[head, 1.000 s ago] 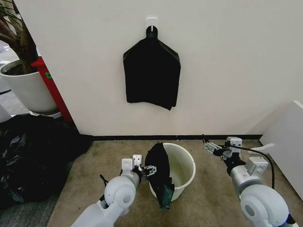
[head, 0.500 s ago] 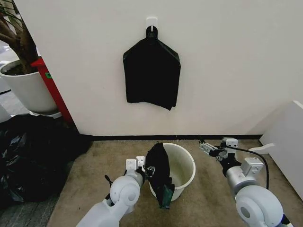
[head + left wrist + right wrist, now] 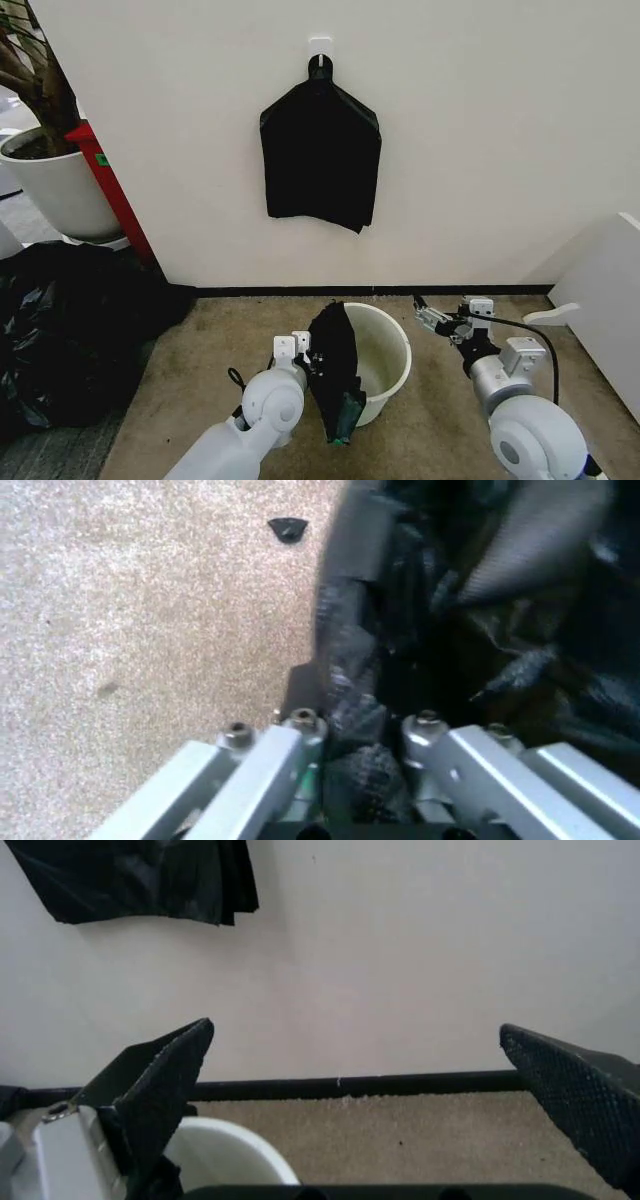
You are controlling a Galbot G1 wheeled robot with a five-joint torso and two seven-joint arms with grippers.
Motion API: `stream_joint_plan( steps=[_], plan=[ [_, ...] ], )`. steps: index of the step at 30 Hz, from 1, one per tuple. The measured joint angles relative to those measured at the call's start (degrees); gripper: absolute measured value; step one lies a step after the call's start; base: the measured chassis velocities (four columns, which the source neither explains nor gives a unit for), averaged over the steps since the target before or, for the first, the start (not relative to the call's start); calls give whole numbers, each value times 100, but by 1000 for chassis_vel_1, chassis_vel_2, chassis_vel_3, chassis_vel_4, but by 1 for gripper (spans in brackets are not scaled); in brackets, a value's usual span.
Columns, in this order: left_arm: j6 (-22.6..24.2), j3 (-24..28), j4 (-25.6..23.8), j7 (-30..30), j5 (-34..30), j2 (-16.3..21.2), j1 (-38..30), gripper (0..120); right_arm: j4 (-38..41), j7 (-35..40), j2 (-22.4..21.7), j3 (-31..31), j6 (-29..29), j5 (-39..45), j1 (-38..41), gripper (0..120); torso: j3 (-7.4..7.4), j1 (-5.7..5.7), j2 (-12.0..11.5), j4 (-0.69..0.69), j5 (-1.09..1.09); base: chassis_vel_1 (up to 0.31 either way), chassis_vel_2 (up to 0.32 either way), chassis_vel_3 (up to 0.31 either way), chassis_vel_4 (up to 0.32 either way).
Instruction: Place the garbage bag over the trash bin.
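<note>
Left gripper [image 3: 365,731] clenched on garbage bag [image 3: 335,365] draped over trash bin [image 3: 385,360] rim. Right gripper [image 3: 360,1065] spread wide, beside bin. Next: grab opposite bag edge, stretch open.

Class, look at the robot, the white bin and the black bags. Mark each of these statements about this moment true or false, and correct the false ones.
1. The left pincer is shut on the garbage bag. True.
2. The right pincer is open, to the right of the trash bin. True.
3. The garbage bag covers the bin's whole rim. False: it hangs bunched over the left side of the rim.
4. The bin lies tipped on its side. False: it stands upright on the carpet.
5. A black sheet-like bundle hangs on a wall hook. True.
</note>
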Motion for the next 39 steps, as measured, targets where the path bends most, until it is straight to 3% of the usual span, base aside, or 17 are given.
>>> stream_joint_plan(
  steps=[2, 7, 13, 22, 31, 39],
  plan=[
    [-13, -24, -27, -21, -12, 11, 13, 2, -9, 25, -9, -7, 0, 0, 17, 100, 0, 0, 0, 0, 0, 0, 0, 0, 0],
    [-75, -78, -61, -57, -20, 25, 59, 2, 11, 62, -18, -40, -5, 0, 16, 100, 0, 0, 0, 0, 0, 0, 0, 0, 0],
    [-488, -138, -123, 38, 329, 52, 226, 2, 211, 307, -34, -235, -26, 1, 4, 100, 0, 0, 0, 0, -1, 0, 0, 0, 0],
    [-1686, -324, -308, 1094, 1348, 154, 279, 2, 419, 1006, 86, -1484, -197, 545, 613, 100, 0, 0, 0, 0, 0, 0, 0, 0, 0],
    [-1933, -423, -521, 1334, 1999, 268, 297, 2, 550, 1148, 62, -2145, -449, 1138, 1218, 100, 0, 0, 0, 1, -1, 0, 0, 0, 0],
    [-2135, -385, -453, 1426, 2596, 170, 412, 2, 241, 1234, 259, -2864, -477, 923, 1401, 98, 0, 0, 0, 1, -1, 0, 0, 0, 0]
  ],
)
